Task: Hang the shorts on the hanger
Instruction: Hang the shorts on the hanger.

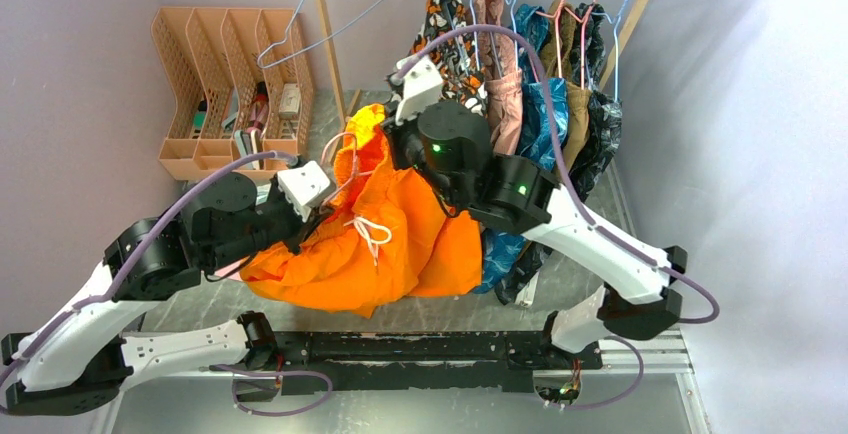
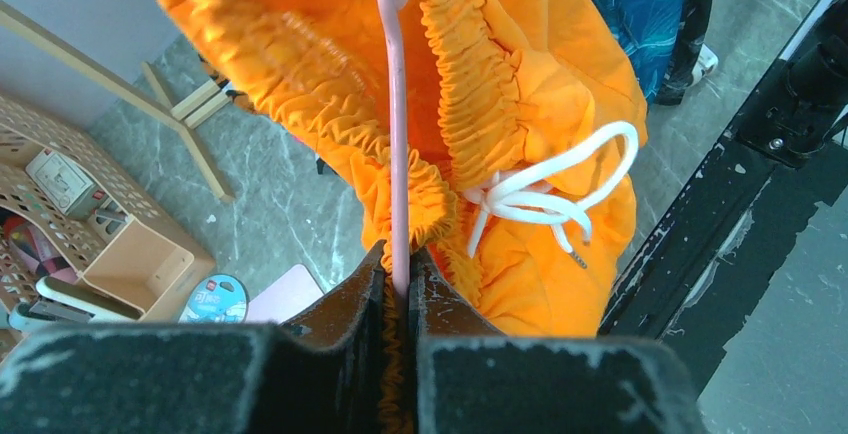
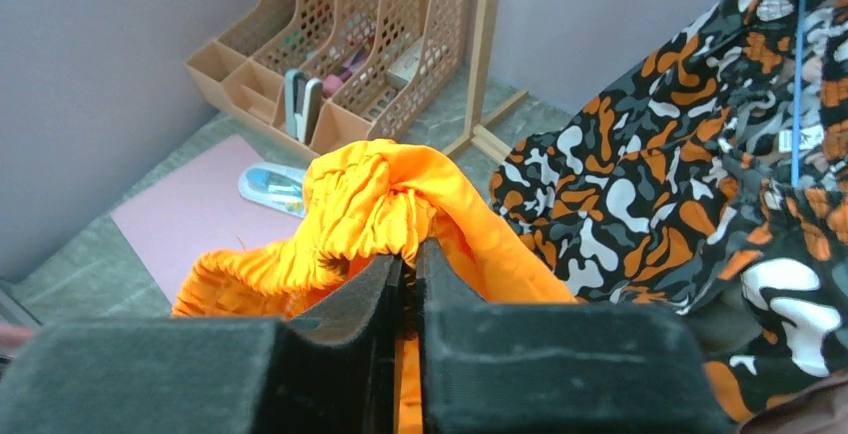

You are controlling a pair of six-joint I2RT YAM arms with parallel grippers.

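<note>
Crowded right by hanging clothes (image 1: 522,94), desk rack (image 1: 228,59) far left. Clamped hanger (image 2: 398,134) and shorts (image 2: 545,84) in left gripper (image 2: 400,276). Pinched shorts in right gripper (image 3: 408,254).

shorts (image 1: 400,244): matt orange cloth, crinkly elastic waist. hanger (image 2: 398,154): smooth pink coated wire, bit glossy. counter (image 2: 280,204): grey marble-look, smooth. left hand (image 2: 401,274): black, matt, grainy.

A tan lattice organizer (image 1: 230,94) stands at the table's (image 2: 270,204) far left corner, holding small items; a pink mat (image 3: 190,219) lies before it with a blue-white object (image 3: 270,186) on it; beside it rises a wooden rack (image 1: 331,44); a camouflage-patterned garment (image 3: 650,184), a pink garment (image 1: 505,74) and a blue garment (image 1: 545,114) hang there.
</note>
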